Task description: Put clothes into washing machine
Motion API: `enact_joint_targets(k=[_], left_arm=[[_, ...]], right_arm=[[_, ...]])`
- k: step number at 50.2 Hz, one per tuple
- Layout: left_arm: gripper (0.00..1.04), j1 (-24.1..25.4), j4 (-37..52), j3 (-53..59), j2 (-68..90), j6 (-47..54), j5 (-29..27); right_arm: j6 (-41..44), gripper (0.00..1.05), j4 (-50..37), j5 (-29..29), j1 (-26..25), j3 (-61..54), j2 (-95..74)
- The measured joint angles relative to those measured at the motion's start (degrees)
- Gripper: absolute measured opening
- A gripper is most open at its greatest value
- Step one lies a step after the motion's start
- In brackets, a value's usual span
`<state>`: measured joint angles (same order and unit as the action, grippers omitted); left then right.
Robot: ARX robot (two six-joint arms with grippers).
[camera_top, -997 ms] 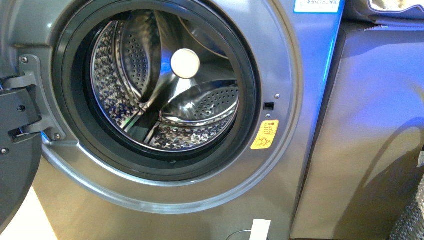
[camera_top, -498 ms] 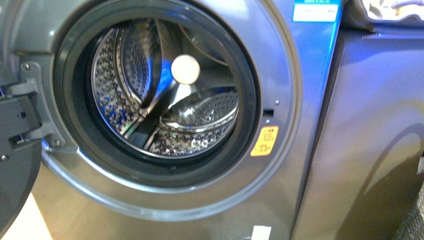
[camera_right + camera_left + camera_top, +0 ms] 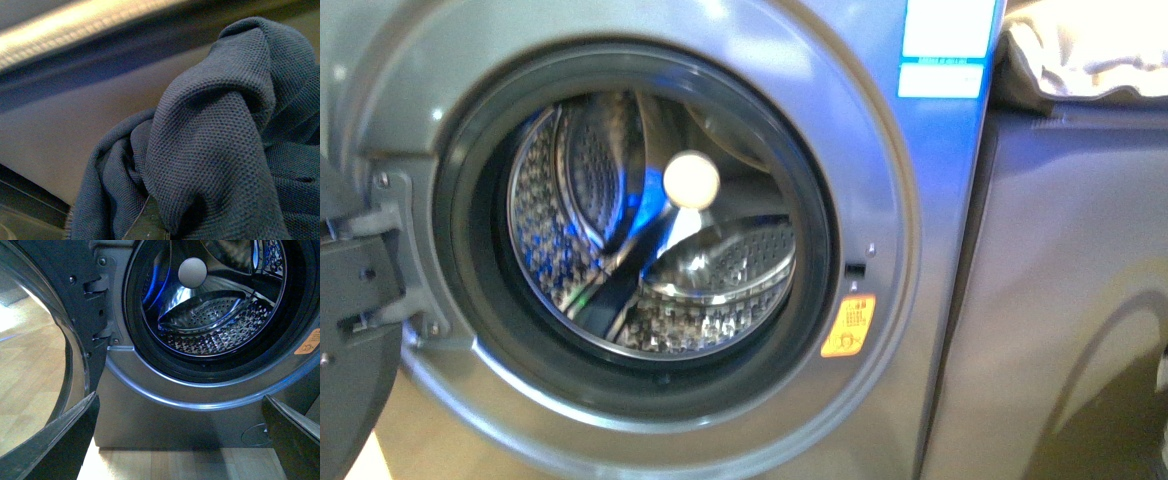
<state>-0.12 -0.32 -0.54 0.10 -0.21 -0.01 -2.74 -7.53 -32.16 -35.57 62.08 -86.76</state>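
I'm looking at the large silver-grey front-loading washing machine [image 3: 890, 200], with its dark round door [image 3: 350, 340] swung open to the left and the perforated steel drum [image 3: 720, 290] exposed. My left gripper [image 3: 180, 397] faces the porthole, its 2 fingers spread wide around nothing. The dark navy-blue knit clothes [image 3: 220, 140] fill the right wrist view (bunched against the lens). They hide the right gripper, so I cannot tell its state.

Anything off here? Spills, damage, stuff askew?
Nothing stands out. The washing machine has its door open, the drum is empty and looks undamaged, and there is no spill on the floor below it. The clothes are bunched up close to the right wrist camera.
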Motion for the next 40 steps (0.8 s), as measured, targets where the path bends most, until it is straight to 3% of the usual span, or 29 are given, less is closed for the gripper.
enact_joint_targets(k=[12,24,40], left_arm=[[0.98,0.0,0.0,0.0,0.0,0.0,0.0],[0.98,0.0,0.0,0.0,0.0,0.0,0.0],[0.98,0.0,0.0,0.0,0.0,0.0,0.0]], right_arm=[[-0.8,0.08,3.9,-1.1,2.2,7.7,6.9],[-0.7,0.08,-0.5,-1.0,6.6,9.0,12.4],[-1.9,0.08,-2.1,0.3,22.2,11.0,17.6]])
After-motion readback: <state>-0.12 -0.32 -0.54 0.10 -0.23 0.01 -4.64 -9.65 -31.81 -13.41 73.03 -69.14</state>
